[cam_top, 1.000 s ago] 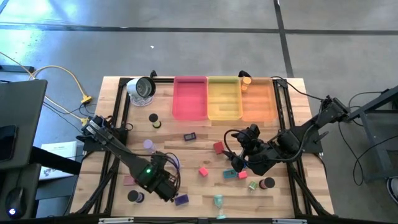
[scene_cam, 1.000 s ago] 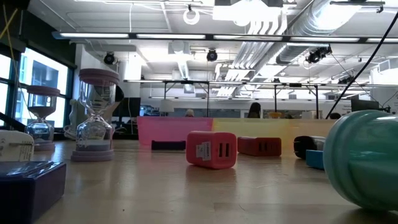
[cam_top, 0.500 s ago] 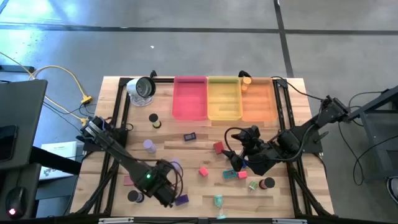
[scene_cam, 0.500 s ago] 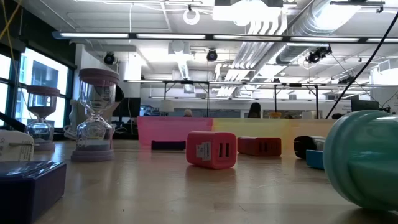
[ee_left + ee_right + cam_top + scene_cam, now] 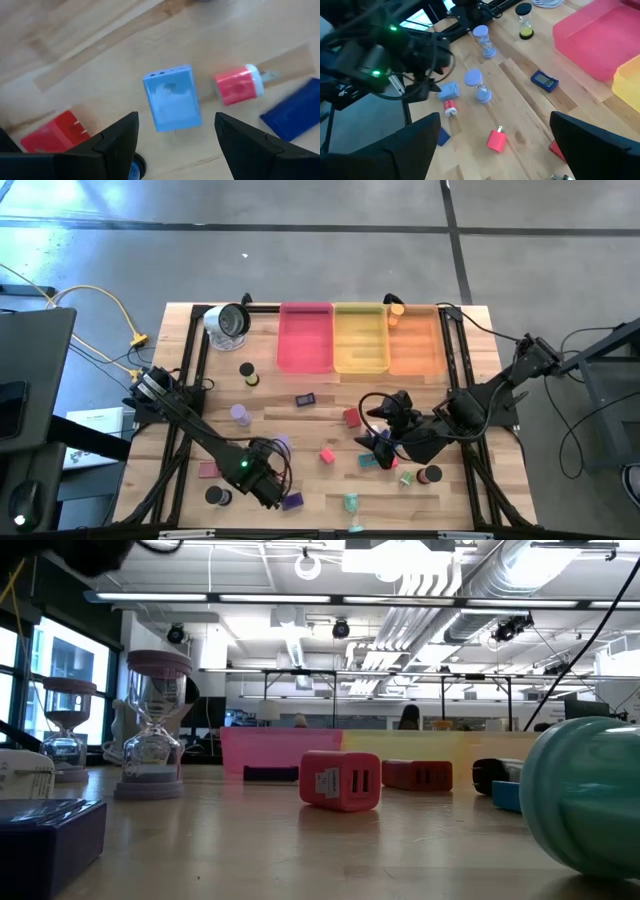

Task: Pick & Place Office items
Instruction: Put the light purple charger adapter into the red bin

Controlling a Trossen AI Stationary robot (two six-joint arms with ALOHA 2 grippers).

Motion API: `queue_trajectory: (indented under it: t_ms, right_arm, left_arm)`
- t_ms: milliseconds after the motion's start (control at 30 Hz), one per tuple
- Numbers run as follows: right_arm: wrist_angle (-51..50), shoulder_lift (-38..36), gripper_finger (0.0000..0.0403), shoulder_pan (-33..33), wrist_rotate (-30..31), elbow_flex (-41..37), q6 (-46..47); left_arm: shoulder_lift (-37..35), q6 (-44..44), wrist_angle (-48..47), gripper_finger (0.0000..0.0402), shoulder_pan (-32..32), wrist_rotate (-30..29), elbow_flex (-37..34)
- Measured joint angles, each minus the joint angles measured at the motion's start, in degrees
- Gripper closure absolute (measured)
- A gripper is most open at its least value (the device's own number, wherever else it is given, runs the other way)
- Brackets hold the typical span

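Small office items lie scattered on the wooden table [image 5: 300,420]. My left gripper [image 5: 175,120] is open and hovers over a light blue block [image 5: 172,97] that lies flat on the wood, with one finger on either side of it and apart from it. Nearby lie a red-and-white plug piece [image 5: 237,85], a dark blue block [image 5: 295,107] and a red block [image 5: 50,132]. My right gripper [image 5: 496,120] is open wide and hangs above the table's middle right [image 5: 385,438]. It looks toward a pink block [image 5: 496,140] and two lavender hourglasses [image 5: 475,82].
Pink [image 5: 305,338], yellow [image 5: 360,338] and orange [image 5: 415,340] trays stand along the far edge, with a round silver-and-white object [image 5: 228,322] to their left. A teal piece [image 5: 590,800] and a purple block [image 5: 40,840] lie at the near edge. The two arms work close together.
My left gripper has moved lower and slightly toward the table's near edge, staying open over the blue block. My right gripper has moved toward the near edge. No item has moved.
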Motion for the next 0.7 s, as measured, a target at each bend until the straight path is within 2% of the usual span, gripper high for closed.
queue_trajectory:
  t_ms: [133,333,500,700]
  right_arm:
    - [0.3,0.0,0.0037,0.23,-0.06,0.0,-1.05]
    - [0.36,0.0,0.0037,0.28,-0.46,0.0,-1.52]
    - [0.36,0.0,0.0037,0.42,-0.63,0.0,-2.19]
    - [0.34,0.0,0.0037,0.49,-0.7,0.0,-3.51]
  left_arm:
    - [0.0,-3.95,0.88,0.015,0.28,0.58,-1.77]
    - [0.0,-3.4,7.31,0.015,0.55,2.86,-5.29]
    - [0.02,-4.79,8.51,0.015,0.7,0.47,-6.21]
    - [0.02,-6.58,9.02,0.015,0.68,0.92,-6.21]
